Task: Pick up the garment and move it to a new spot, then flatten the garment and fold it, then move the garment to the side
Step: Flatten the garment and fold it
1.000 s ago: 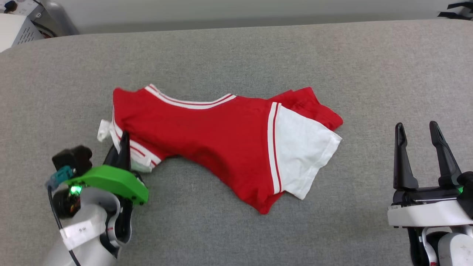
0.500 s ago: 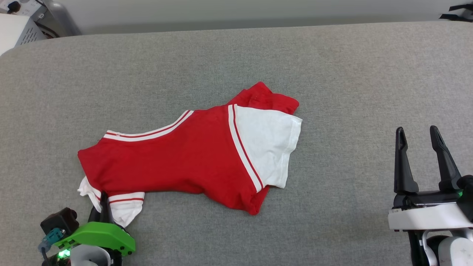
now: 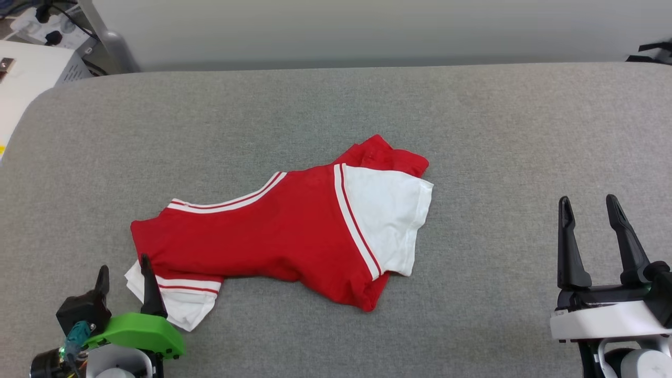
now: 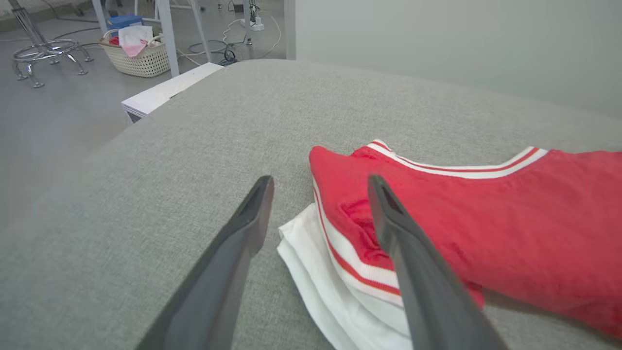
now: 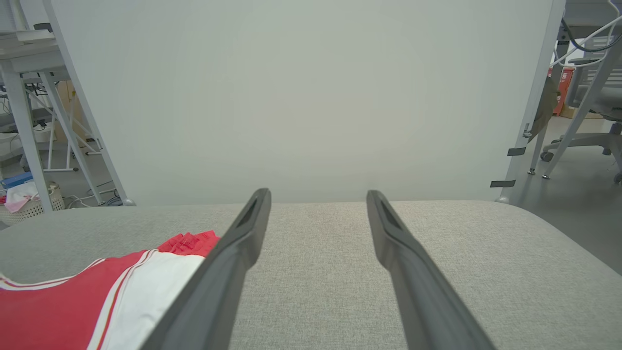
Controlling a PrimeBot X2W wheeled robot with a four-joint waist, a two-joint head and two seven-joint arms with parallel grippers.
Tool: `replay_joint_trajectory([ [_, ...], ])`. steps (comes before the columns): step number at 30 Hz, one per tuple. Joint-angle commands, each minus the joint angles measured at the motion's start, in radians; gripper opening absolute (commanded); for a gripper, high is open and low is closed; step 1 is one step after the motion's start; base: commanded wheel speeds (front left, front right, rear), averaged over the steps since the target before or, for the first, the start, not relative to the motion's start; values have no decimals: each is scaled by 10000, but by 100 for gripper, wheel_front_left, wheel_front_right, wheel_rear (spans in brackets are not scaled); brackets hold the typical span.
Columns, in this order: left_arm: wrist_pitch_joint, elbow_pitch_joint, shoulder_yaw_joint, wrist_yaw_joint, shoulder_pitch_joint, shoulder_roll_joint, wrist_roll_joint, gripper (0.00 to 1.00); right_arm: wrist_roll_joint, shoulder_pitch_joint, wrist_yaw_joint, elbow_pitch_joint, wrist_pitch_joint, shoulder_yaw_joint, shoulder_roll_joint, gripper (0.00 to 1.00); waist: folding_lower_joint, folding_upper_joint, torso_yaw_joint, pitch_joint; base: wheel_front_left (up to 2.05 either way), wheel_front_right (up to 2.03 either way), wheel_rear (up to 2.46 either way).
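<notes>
The garment (image 3: 273,241), red with white sleeves and striped trim, lies rumpled and partly folded on the grey table (image 3: 472,131), left of middle. One white sleeve (image 3: 388,220) lies on top at its right; the other sleeve (image 3: 178,302) pokes out at its near-left corner. My left gripper (image 3: 123,269) stands open at that corner, its right finger over the sleeve's edge, gripping nothing. The left wrist view shows the gripper (image 4: 320,182) open astride the sleeve (image 4: 311,253) and the garment (image 4: 486,218). My right gripper (image 3: 588,202) is open and empty, far right of the garment (image 5: 73,301).
A white cabinet (image 3: 26,79) with cables stands beyond the table's far-left corner. A pale wall panel (image 3: 367,26) runs behind the table. A wicker basket (image 4: 141,53) sits on the floor to the left, and an office chair (image 5: 593,97) to the right.
My left gripper, shut on the near-left sleeve, dragged the garment toward the near left, then opened and let it go. The head camera has tilted; the right gripper stayed put.
</notes>
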Motion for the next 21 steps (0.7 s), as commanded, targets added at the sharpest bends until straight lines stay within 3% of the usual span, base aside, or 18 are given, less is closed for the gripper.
replay_joint_trajectory([
  [1, 15, -413, 50, 139, 243, -35, 444, 100, -87, 138, -6, -10, -48, -29, -14, 100, 1, 0, 135, -251, 0, 0, 0],
  [7, 14, -2201, -216, 234, 557, -184, 1735, 100, -327, 116, -6, -232, -48, -156, -76, 100, 1, 0, 243, -504, 0, 0, 0],
  [14, 14, -3637, -1218, 254, 770, -519, 2817, 100, -265, -605, -6, -628, -48, -351, -683, 100, 1, 0, 329, -658, 0, 0, 0],
  [18, 14, -3870, -1598, 358, 843, -659, 3061, 100, -121, -1410, -6, -854, -48, -44, -1412, 100, 1, 0, 416, -621, 0, 0, 0],
  [19, 14, -3951, -1802, 388, 836, -713, 3125, 100, 57, -2121, -6, -796, -48, 498, -2129, 100, 1, 0, 516, -503, 0, 0, 0],
  [21, 14, -3990, -1901, 417, 823, -728, 3165, 100, 241, -2578, -6, -426, -48, 1132, -2725, 100, 1, 0, 583, -402, 0, 0, 0],
])
